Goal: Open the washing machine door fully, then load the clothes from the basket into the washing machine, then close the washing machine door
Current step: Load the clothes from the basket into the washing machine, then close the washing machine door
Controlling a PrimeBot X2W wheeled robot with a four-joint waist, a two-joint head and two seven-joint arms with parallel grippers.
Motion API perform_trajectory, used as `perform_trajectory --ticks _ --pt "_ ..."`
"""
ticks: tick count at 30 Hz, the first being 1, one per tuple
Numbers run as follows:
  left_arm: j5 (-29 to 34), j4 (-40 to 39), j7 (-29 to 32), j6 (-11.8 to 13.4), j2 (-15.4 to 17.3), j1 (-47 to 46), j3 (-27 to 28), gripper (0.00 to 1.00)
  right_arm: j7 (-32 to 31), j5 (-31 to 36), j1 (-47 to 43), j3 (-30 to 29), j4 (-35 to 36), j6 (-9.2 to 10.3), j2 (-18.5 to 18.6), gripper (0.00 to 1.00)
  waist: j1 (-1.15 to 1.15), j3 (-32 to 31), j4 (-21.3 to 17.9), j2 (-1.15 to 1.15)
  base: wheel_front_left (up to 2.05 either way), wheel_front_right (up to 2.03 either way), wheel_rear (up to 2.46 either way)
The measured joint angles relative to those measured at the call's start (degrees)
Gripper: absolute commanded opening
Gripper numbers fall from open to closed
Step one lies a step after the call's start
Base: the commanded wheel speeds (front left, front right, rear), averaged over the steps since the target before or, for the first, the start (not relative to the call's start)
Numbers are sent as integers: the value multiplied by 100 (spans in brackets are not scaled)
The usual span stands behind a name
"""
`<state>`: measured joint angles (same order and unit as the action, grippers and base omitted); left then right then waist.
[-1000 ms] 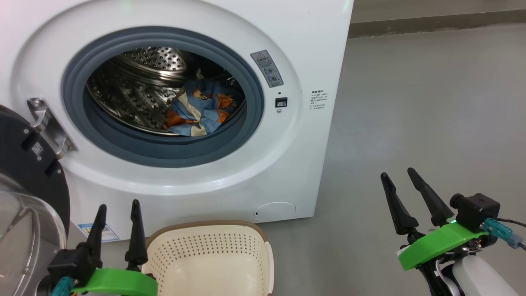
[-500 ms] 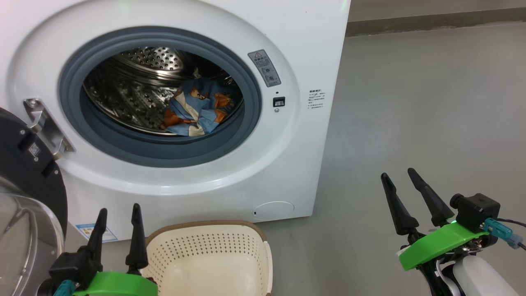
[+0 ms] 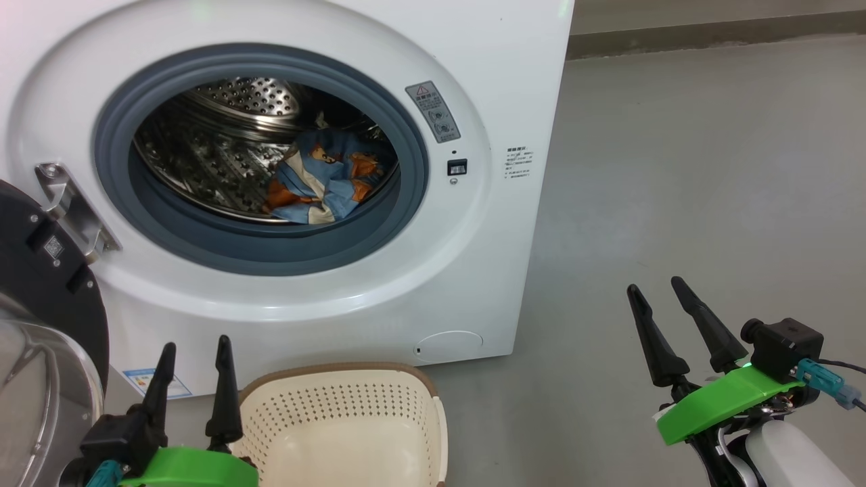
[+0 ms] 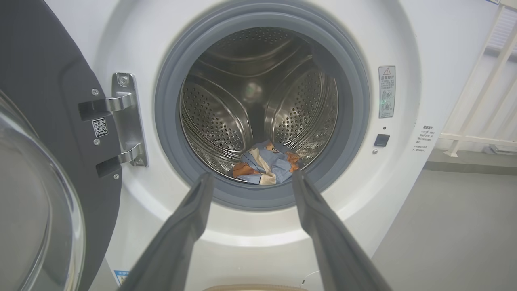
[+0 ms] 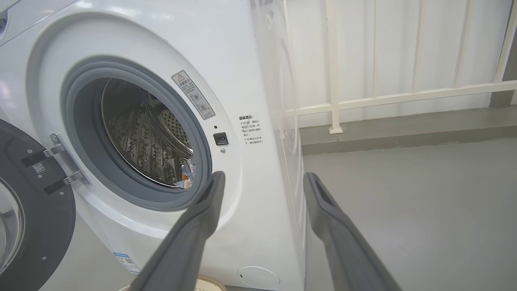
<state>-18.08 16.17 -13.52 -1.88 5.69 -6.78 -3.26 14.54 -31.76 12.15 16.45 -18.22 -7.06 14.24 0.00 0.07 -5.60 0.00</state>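
Standing wide open, the door (image 3: 40, 270) hangs from its hinge (image 3: 67, 203) on the left of the washer (image 3: 514, 81). Its glass bowl bulges toward the robot at the lower left edge of the head view. Inside the drum (image 3: 203, 155), ringed by the grey seal (image 3: 270, 253), the clothes (image 3: 318, 179) lie in a crumpled heap at the bottom (blue fabric with orange bears and a cream patch). The basket (image 3: 338, 370) sits on the floor (image 3: 710, 169) just in front of the washer, below the round opening. The left gripper (image 3: 195, 341) hovers just beside the basket's left rim. Its fingers are spread apart, grasping nothing, and point toward the washer; in the left wrist view they frame the clothes. The right gripper (image 3: 655, 284) hangs over the floor, well to the right of the washer, likewise released with nothing between its fingers.
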Motion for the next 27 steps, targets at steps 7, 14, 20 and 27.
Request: perform_trajectory --ticks 7,14,20,27 --pt "-58 1 0 27 3 -3 -13 100 0 0 2 -3 0 0 1 100 0 14 5 0 -23 23 0" --pt "-58 0 -1 46 14 -4 -33 100 0 0 3 -7 1 0 -1 100 0 25 9 0 -118 118 0" --pt "-99 -4 -1 57 19 -4 -62 100 0 0 3 -12 0 0 -2 100 0 24 4 0 -157 157 0" --pt "-99 -4 -2 59 44 -3 -99 100 0 0 3 -15 0 0 -3 100 0 22 -10 0 -72 72 0"
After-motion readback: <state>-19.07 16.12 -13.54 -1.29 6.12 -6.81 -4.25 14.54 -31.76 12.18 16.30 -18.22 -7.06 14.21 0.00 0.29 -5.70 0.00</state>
